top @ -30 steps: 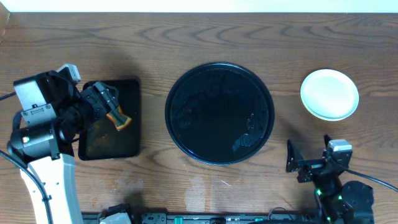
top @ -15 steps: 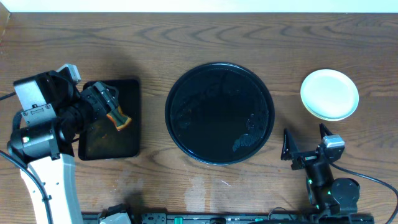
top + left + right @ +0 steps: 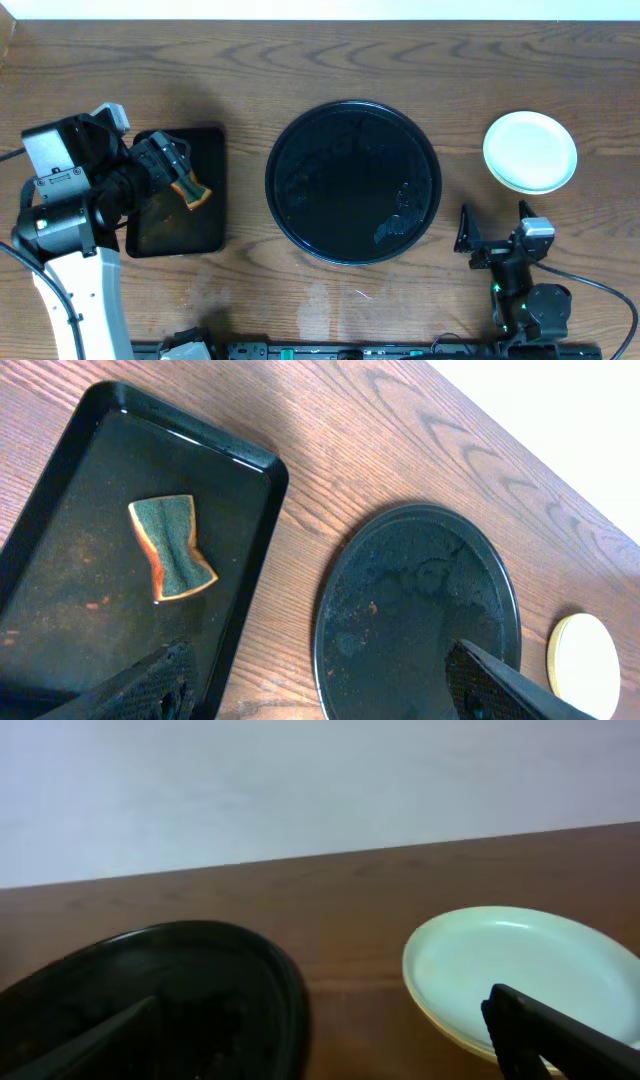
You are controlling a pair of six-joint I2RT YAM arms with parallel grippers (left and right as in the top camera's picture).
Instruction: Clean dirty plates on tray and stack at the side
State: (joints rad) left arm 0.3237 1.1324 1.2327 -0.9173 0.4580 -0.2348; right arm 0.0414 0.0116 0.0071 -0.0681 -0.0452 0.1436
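Overhead view: the stack of plates (image 3: 530,151) sits on the bare tabletop (image 3: 300,60) at the right, well apart from the round black tray (image 3: 352,182) in the middle. The plates lie flat, face up; being round, they show no long axis. The round tray carries only faint smears on its glossy floor. At the left stands a rectangular black tray (image 3: 175,225), its long side running from the far edge toward the near edge, with a sponge (image 3: 190,190) lying in it. The left pincer (image 3: 172,168) hangs above this tray. The right pincer (image 3: 493,238) is well above the table at the near right, between the round tray and the plates, its jaws spread with nothing in them.

Left wrist view: the sponge lies flat in the rectangular tray, green face up with an orange edge, waisted in the middle. The left fingertips (image 3: 155,682) are released wide and grasp nothing.

Right wrist view: the top plate is pale mint and looks clean, with a pale yellow rim showing just beneath it. The right fingers (image 3: 560,1038) stand wide apart, short of the plates.
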